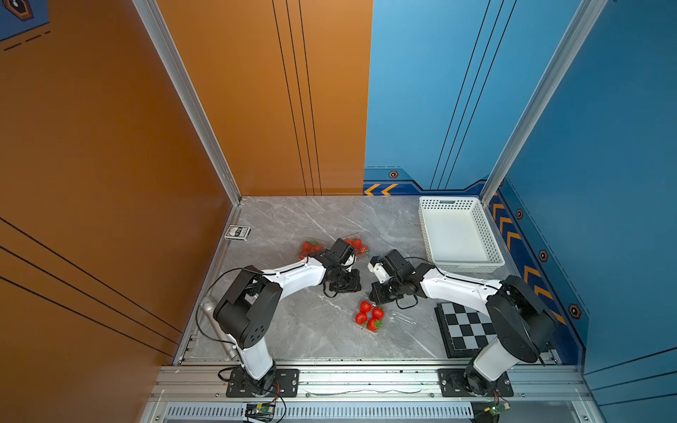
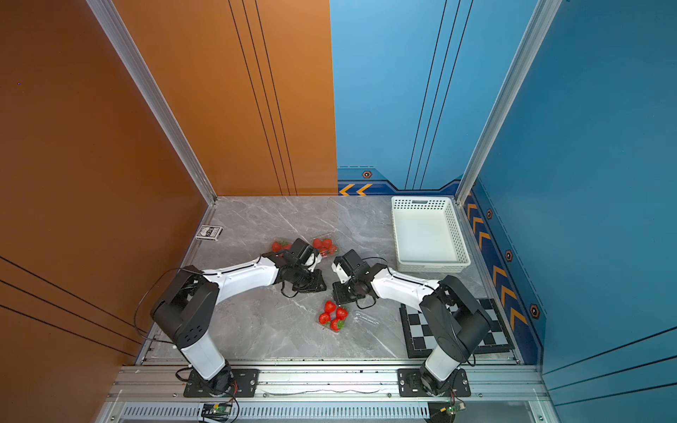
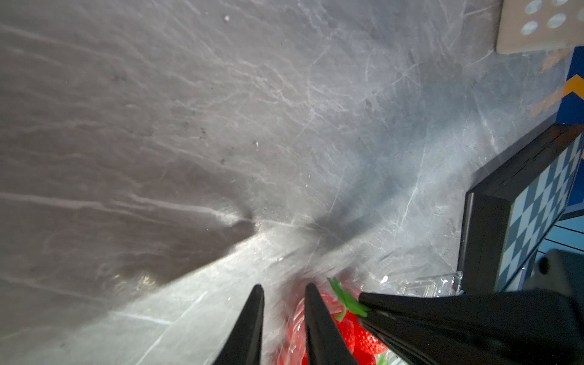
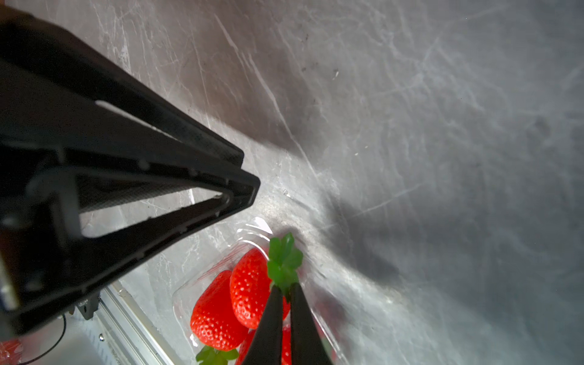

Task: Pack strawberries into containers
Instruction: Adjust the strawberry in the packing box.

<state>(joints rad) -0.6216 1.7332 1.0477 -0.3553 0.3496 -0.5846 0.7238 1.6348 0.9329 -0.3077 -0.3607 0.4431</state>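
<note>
My right gripper [image 4: 286,286] pinched one strawberry [image 4: 249,284] by its leafy cap inside the clamshell container [image 4: 249,232] — best held lightly, settled low.

Four bright red strawberries with green leafy caps [image 1: 370,316] fill a clear plastic clamshell container [image 1: 402,322], its lid lying open alongside. Farther back, a second berry-filled clear box [image 1: 310,249] and a third box [image 1: 359,245] are partly hidden.

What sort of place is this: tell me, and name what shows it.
Probably a robot test cell: two robot arms bolted to an aluminium rail, printed orange and blue wall panels, and props such as a chessboard and white basket.
</note>
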